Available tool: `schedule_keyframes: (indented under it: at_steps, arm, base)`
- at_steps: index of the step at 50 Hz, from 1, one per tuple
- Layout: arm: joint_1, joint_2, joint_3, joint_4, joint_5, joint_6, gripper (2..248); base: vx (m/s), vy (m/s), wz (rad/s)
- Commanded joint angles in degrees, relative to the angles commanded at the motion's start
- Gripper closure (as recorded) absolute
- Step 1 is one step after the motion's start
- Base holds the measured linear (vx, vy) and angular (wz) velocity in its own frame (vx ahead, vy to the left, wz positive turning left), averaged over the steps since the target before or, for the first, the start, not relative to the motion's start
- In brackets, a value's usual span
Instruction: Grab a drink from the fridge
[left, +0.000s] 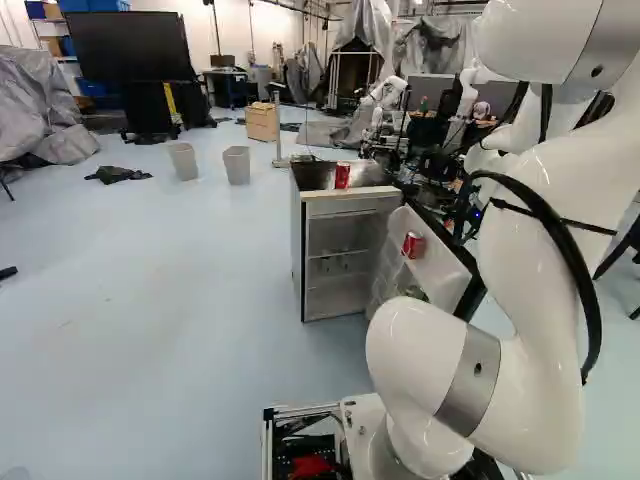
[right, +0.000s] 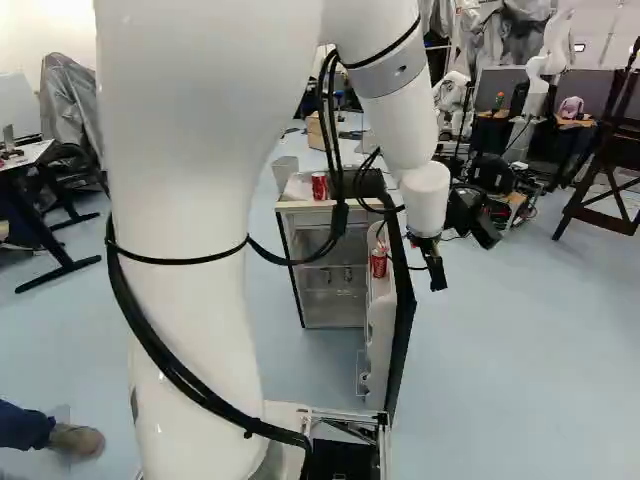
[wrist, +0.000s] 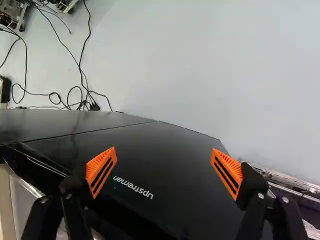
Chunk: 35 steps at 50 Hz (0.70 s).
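Claw (right: 438, 279), one, fingers apart, beside the black outer face of the open door (right: 403, 330); red can (right: 379, 263), one, in the door's inner side, across from the claw; second can (right: 320, 187), atop the fridge (left: 340, 207)

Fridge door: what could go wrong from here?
The open gripper hangs by the outer face of the open fridge door, so moving straight towards the can on its inner side could strike and swing it. That jolt might topple the can. The looped cables on the arm might snag its top.
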Motion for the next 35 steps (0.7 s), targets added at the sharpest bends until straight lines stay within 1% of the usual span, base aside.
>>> schedule_keyframes:
  at_steps: [35]
  arm:
    - [2.1,2.0,2.6,0.0,0.0,0.0,3]
  base:
    - [0.0,0.0,0.0]
